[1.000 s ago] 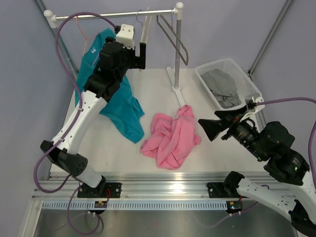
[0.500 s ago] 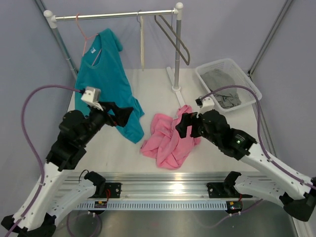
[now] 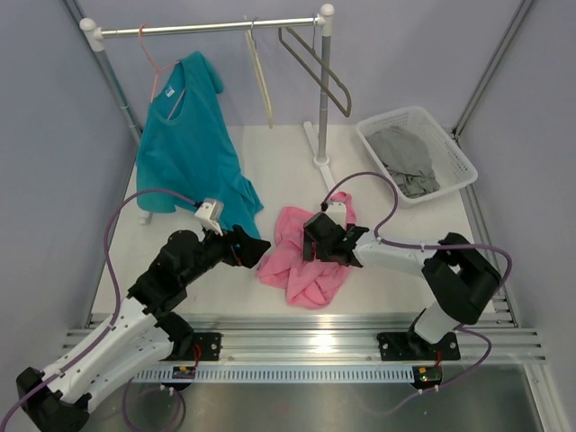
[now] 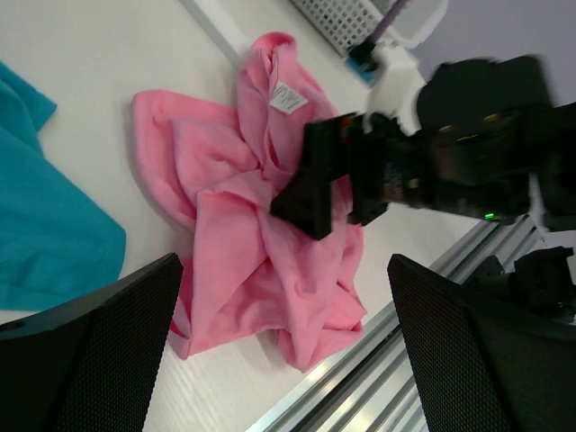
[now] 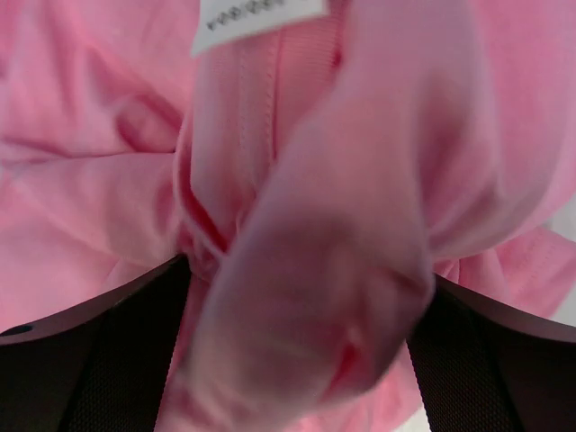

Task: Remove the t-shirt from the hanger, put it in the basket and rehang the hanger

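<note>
The pink t-shirt (image 3: 306,261) lies crumpled on the white table (image 3: 288,171), near the middle and a little toward the near edge; it is off the hanger (image 3: 262,81), which hangs bare from the rail (image 3: 207,27) at the far side, tilted, its hook over the bar.

The right gripper (image 3: 312,243) is down on the heap's far-right part, fingers pointing left; its wrist view is all pink, the jaws stand wide with a thick fold bulging between them, a white label just above; no squeeze shows.

The left gripper (image 3: 253,249) sits just left of the heap, jaws spread wide and holding nothing; its wrist view looks right across the shirt at the other gripper.

Now the margins: the teal t-shirt (image 3: 189,144) hangs on a thin pink hanger (image 3: 148,67) at far left, its hem draping onto the table close behind the left gripper; the dark hanger (image 3: 317,65) hangs right of the cream one; the stand's post (image 3: 322,99) rises just beyond the pink heap; the white basket (image 3: 447,135) with a grey garment (image 3: 405,157) sits far right, well apart; bare table lies between the heap and the basket, and a strip between the heap and the near metal track (image 3: 306,335).
</note>
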`<state>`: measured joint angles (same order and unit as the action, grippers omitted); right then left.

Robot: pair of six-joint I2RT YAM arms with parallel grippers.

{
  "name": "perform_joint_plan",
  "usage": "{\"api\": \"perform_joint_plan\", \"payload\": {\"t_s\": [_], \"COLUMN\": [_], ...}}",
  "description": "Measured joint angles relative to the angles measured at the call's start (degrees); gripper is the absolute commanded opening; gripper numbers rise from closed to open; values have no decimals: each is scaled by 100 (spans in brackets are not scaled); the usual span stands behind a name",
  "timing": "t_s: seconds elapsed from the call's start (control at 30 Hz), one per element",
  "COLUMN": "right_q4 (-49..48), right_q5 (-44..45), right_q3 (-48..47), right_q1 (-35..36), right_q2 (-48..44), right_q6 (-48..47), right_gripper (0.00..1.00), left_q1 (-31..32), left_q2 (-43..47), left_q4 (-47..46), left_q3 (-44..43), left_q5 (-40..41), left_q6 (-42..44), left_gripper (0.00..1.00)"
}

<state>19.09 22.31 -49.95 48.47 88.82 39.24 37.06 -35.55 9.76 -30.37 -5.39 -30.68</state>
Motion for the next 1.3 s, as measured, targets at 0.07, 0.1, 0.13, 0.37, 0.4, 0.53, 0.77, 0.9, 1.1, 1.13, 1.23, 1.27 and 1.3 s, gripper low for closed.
{"api": "perform_joint_plan", "payload": {"t_s": [0.07,0.1,0.13,0.37,0.4,0.53,0.77,0.9,1.1,1.13,1.23,1.27,1.3], "right_q4": [-173,-273,-323,-898,-960,-901,-4,398,409,372,186,122,63], "right_q5": [11,44,81,227,223,225,199,632,1314,1405,1565,1558,1541], "right_q3": [-11,-20,-57,-70,-70,-87,-192,-1038,-3106,-3314,-3759,-3840,-3897], "right_q1": [0,0,2,-4,-11,-59,-1115,-1871,-2087,-2179,-2695,-2872,-3110], "right_q2": [404,564,623,817,837,761,-977,-2149,-2149,-2052,-1652,-1515,-1360], "right_q6": [39,42,42,68,98,166,-179,-754,-1923,-2096,-2509,-2601,-2686], "right_gripper": [100,99,100,24,11,0,0,0,0,0,0,0,0], "left_q1": [44,52,52,57,59,59,63,79,234,273,341,350,361], "left_q2": [74,144,223,400,413,490,535,140,-529,-566,-608,-605,-601], "left_q4": [-208,-328,-431,-664,-702,-822,-957,-1130,-1165,-1167,-1182,-1185,-1198], "left_q3": [61,138,229,551,573,667,730,730,776,787,824,831,833], "left_q5": [15,22,31,260,280,463,726,671,533,531,514,511,509], "left_q6": [-44,-83,-109,-269,-293,-409,-667,-715,-772,-774,-778,-778,-778], "left_gripper": [99,99,99,99,99,99,99,99,99,99,99,99,99]}}
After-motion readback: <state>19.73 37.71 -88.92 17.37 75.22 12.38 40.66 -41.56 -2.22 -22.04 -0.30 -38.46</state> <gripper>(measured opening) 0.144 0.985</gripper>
